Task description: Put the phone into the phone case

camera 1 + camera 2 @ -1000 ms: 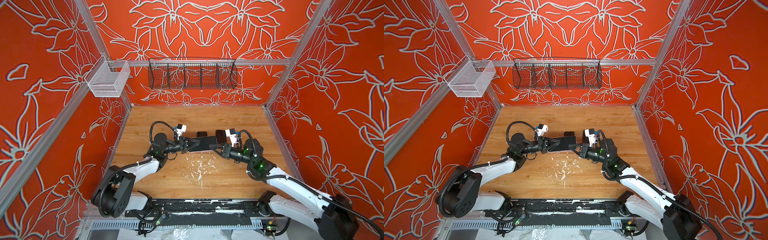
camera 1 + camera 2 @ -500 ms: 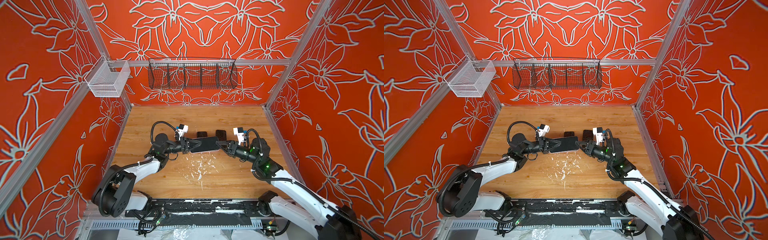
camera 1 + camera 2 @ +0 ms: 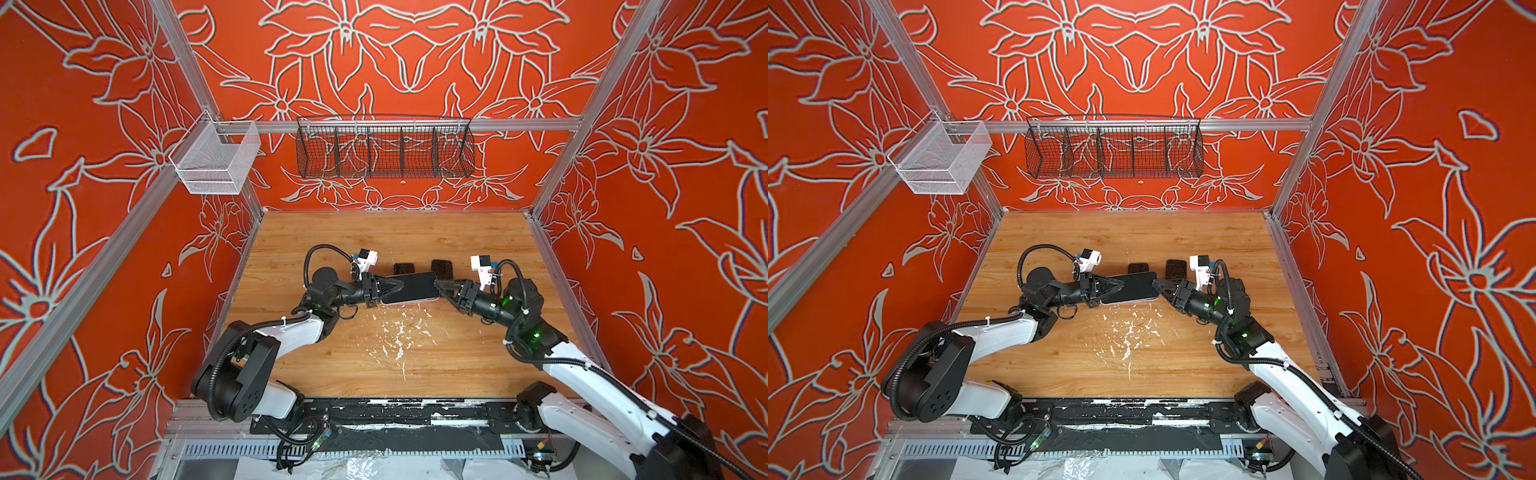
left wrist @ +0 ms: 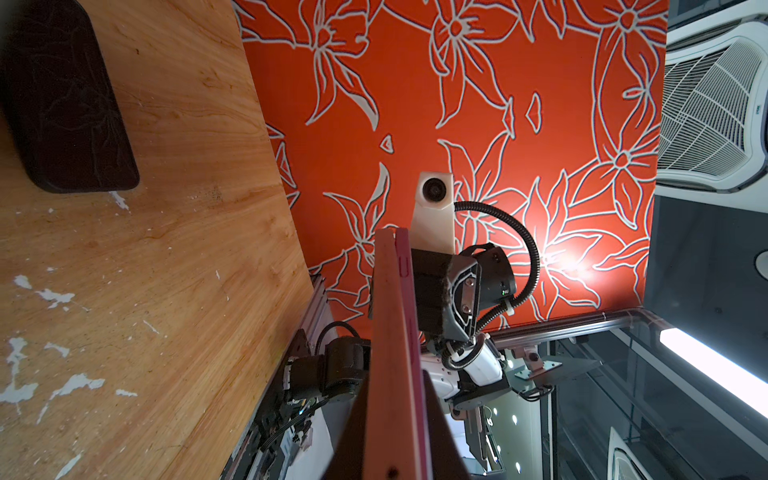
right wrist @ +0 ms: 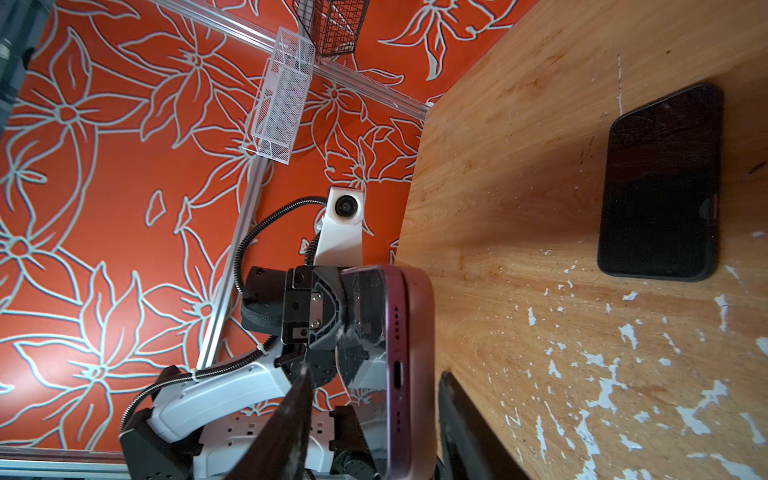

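Phone (image 3: 411,287): one, aloft between the tools, pink phone case (image 5: 422,316) against its back.
Left tool (image 3: 395,286): clamped on one end.
Right tool (image 3: 438,286): jaws apart, straddling the other end.
Dark slabs (image 3: 402,268): two, on the worktop (image 3: 374,353) just behind.
Baskets (image 3: 384,153): two, wall-hung.

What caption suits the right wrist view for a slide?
Left gripper holds the cased purple phone; the open right gripper straddles its end.

No legible text, label, brand, number or sign in any view. Small dark mark on ceiling air-conditioner panel (image 4: 759,109), far beyond left gripper (image 4: 395,382) jaws, too small to read.
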Motion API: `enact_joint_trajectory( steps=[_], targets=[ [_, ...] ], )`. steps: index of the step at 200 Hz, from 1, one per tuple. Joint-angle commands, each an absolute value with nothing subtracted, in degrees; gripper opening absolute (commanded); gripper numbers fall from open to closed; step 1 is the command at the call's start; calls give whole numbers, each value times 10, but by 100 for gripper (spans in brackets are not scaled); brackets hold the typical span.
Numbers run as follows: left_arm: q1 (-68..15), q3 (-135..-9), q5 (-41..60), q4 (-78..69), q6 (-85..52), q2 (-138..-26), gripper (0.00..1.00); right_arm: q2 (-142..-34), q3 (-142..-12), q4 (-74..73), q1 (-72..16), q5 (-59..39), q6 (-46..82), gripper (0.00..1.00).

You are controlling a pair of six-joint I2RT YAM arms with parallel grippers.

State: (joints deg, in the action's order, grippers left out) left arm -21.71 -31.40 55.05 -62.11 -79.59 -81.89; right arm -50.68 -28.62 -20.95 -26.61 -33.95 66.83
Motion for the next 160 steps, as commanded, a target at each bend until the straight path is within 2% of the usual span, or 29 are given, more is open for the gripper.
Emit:
enact_joint_trajectory(
  steps=[1, 39, 70, 160],
  targets=[
    [-216, -330, 521, -644, -804, -790, 3, -515, -262, -280, -263, -336, 723, 52],
    [-223, -333, 479, -587, -782, -750, 1, -532, -244, -352, -264, -318, 794, 52],
    [-227, -339, 468, -547, -761, -729, 1, -531, -236, -375, -264, -298, 826, 49],
    [-238, -344, 462, -562, -769, -739, 0, -552, -230, -409, -273, -285, 854, 46]
  ],
)
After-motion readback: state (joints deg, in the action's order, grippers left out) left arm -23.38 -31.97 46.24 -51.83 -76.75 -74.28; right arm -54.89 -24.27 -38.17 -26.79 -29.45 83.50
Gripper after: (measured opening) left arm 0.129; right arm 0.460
